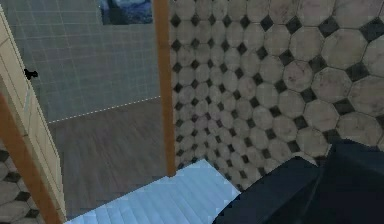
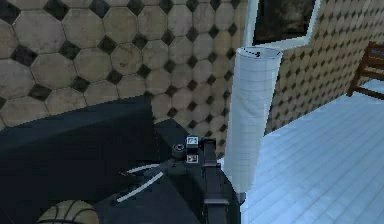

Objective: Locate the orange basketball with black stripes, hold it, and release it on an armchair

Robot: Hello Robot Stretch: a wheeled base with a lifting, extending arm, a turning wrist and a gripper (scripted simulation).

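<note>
An orange ball with dark stripes, the basketball [image 2: 64, 212], shows at the arm side view's bottom left edge, against the dark armchair [image 2: 80, 140]. The arm [image 2: 215, 195] rises from the bottom edge, with two white marked squares at its end. Left of them the gripper [image 2: 136, 186] reaches with its thin fingers [image 2: 150, 178] over the armchair, right of the ball. I cannot tell whether the gripper touches the ball or holds anything. The same dark armchair [image 1: 310, 190] fills the forward view's bottom right corner.
A white upright cylinder [image 2: 250, 110] stands right of the arm, under a framed picture [image 2: 285, 22]. A wooden chair [image 2: 368, 68] is at the far right. Tiled walls [image 1: 280, 80] flank an orange-framed doorway [image 1: 165, 90] into a room with wooden floor [image 1: 110, 135]; a door [image 1: 20, 90] stands left.
</note>
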